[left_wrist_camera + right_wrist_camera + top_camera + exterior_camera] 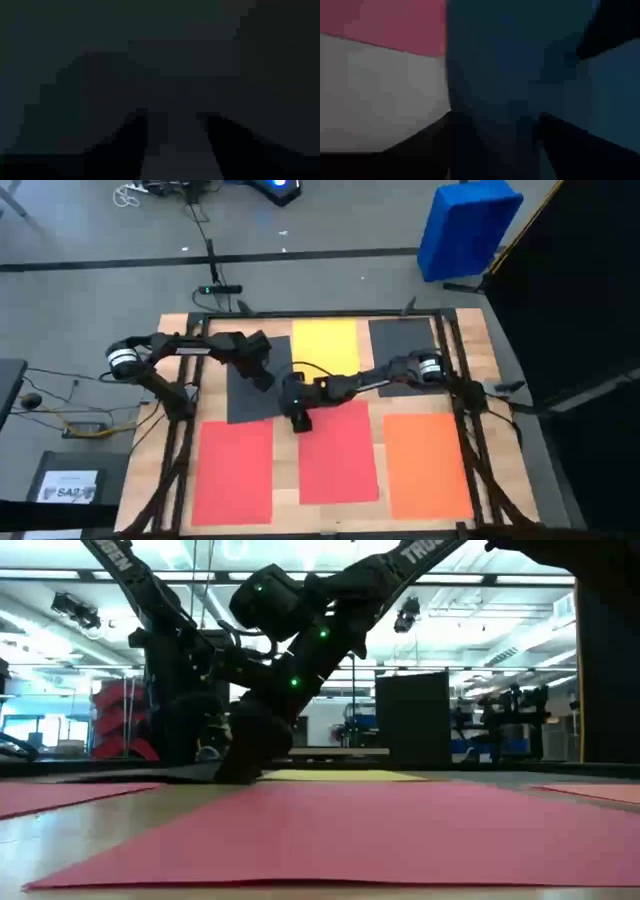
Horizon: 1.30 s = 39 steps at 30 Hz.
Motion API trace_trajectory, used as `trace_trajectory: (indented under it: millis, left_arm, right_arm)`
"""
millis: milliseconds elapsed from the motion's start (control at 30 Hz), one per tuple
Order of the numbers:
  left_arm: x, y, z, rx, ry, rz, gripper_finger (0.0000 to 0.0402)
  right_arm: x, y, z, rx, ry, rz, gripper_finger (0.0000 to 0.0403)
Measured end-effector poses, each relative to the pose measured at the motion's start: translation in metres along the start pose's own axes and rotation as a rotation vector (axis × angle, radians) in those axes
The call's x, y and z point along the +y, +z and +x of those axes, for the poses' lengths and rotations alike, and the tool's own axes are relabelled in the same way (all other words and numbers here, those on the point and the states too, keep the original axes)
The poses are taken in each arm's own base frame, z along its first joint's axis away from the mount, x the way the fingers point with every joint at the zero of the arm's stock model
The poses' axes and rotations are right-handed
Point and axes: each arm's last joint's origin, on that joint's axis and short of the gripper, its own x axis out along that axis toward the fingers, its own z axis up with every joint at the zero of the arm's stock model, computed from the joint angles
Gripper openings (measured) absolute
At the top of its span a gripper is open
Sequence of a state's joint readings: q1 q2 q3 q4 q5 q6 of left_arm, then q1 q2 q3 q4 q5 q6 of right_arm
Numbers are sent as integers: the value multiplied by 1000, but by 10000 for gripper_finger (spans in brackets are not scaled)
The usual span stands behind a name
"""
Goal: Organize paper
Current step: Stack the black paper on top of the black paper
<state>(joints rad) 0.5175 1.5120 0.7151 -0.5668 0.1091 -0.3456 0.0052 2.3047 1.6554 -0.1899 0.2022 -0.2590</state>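
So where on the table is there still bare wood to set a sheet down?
Only narrow strips: between the left red sheet and middle red sheet, between that and the orange sheet, and along the table edges. The centre is crowded: left gripper on the dark sheet, right gripper beside it.

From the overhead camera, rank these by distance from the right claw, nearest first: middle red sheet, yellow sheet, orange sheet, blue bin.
From the right claw, near the table's middle:
1. Middle red sheet, touching or right under the claw, at its far edge.
2. Yellow sheet, at the far side, centre.
3. Orange sheet, near right corner.
4. Blue bin, off the table, far right.
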Motion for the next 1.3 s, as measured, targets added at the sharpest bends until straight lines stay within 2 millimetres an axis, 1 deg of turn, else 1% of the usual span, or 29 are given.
trace_trajectory:
  millis: [200, 533, 800, 900, 1133, 1200, 1300]
  left_arm:
    - [0, 0, 0, 2, -1, 3, 186]
    - [0, -1, 0, 6, -1, 23, 186]
    - [0, -1, 0, 9, 0, 26, 186]
    - [0, -1, 0, 10, -1, 26, 186]
    - [0, -1, 0, 10, -1, 29, 186]
    - [0, -1, 0, 10, 0, 29, 186]
    - [0, -1, 0, 10, 0, 30, 186]
  right_arm:
    - [-5, -1, 2, 8, -68, 4, 247]
    - [-8, -3, 1, 60, -187, -102, 246]
    - [-15, 8, -5, 80, -251, -157, 245]
    - [-17, 14, -8, 54, -243, -162, 245]
    - [-16, 19, -9, 9, -168, -198, 238]
    - [-17, 19, -8, -2, -136, -197, 226]
    - [-22, 18, -7, -13, -108, -188, 195]
